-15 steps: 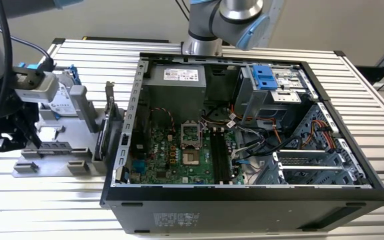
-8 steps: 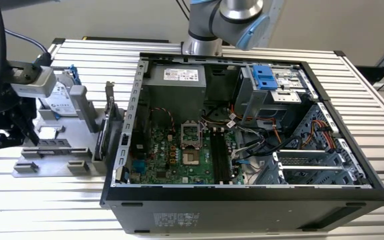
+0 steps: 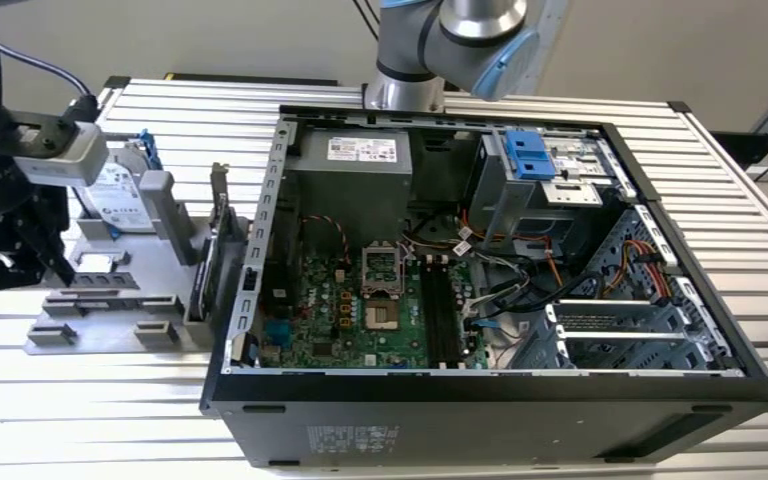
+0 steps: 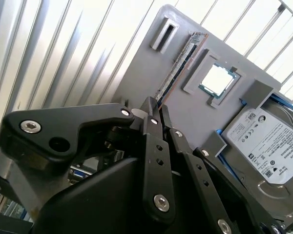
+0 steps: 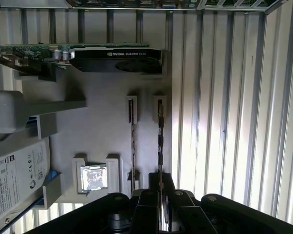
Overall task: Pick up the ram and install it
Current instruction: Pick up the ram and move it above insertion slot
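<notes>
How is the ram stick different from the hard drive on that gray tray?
The ram is a thin dark stick standing on edge; the hard drive is a broad silver slab, label up. The ram ends at the gripper; the hard drive lies aside. The ram is held above the gray tray.

Black steel tower PC case (image 3: 491, 410) lies on its side, panel off, on the ribbed aluminium bench (image 3: 744, 180). Inside:
- green motherboard (image 3: 344, 310) flat on the case floor
- grey power supply box (image 3: 351, 180) at the far end
- blue plastic drive caddy (image 3: 527, 155) toward the exterior view's right
- loose coloured cables (image 3: 491, 255) between board and drive bays

Grey plastic fixture plate (image 5: 97, 122) sits just beside the case, on the exterior view's left. On it:
- silver hard drive with blue rails (image 4: 268, 146)
- square silver processor chip (image 4: 217, 79), flat in a recessed pocket near the drive
- green graphics card with black shroud (image 5: 117, 59), upright on edge at the plate's case side
</notes>
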{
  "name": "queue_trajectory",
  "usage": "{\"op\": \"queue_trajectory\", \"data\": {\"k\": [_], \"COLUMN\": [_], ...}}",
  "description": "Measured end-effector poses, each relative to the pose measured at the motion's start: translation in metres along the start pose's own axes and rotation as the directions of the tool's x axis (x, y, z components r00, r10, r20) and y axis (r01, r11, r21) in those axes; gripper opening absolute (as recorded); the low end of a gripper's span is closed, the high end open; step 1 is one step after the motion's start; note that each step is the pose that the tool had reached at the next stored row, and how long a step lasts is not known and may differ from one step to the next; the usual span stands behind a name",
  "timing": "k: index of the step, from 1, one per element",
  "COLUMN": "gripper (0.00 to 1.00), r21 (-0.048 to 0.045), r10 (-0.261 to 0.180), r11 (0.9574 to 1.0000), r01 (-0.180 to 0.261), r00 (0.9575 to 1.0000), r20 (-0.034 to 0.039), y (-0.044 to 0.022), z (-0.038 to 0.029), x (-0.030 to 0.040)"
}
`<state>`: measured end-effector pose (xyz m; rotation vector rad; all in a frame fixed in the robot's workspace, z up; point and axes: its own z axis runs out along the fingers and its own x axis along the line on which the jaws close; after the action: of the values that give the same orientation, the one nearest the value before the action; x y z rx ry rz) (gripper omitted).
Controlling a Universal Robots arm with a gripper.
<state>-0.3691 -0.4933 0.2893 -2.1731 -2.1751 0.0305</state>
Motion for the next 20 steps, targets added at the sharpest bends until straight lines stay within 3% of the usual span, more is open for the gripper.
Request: {"op": "queue_trajectory", "data": {"k": [20], "gripper": [0.0], "r21": [0.0], "r10": [0.0], "r11": [1.0], "r01": [0.0], "r00": [1.0], "r20": [-0.0031], "y": [-0.0012], "z": [-0.0197], "x": [0.0006]}}
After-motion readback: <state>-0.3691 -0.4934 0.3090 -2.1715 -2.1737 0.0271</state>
